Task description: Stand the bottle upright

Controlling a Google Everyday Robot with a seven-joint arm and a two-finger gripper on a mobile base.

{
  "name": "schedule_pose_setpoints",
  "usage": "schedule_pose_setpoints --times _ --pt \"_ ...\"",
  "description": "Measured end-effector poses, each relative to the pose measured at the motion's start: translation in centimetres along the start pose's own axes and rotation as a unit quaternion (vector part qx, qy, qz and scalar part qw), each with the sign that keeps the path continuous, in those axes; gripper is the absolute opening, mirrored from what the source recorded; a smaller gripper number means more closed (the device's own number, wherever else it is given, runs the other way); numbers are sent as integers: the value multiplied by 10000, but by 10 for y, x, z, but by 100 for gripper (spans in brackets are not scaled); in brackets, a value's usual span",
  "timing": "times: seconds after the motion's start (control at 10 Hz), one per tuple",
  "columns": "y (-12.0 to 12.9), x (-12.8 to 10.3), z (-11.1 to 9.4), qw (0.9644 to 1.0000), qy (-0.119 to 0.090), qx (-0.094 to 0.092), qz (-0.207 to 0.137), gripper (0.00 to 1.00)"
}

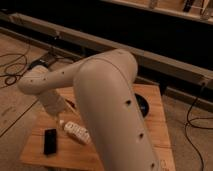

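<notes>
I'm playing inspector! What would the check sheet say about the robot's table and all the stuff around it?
Surface: wooden table, with much of it hidden behind the big arm.
Job's things: bottle lying on its side near the front left, not yet upright.
Clutter: flat black phone left of the bottle; dark bowl on the right, half hidden by the arm.
Grippers: gripper low over the table by the bottle's upper-left end; whether it touches cannot be told.
Cables: left floor cables; right floor cable.
Surroundings: dark wall with a long ledge behind.
</notes>
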Motion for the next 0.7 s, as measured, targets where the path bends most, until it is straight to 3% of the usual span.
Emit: schedule_pose_setpoints --times 0.4,0.7 --pt "15 -23 32 9956 706 321 -525 65" --pt "10 -38 48 9918 1026 457 -614 65"
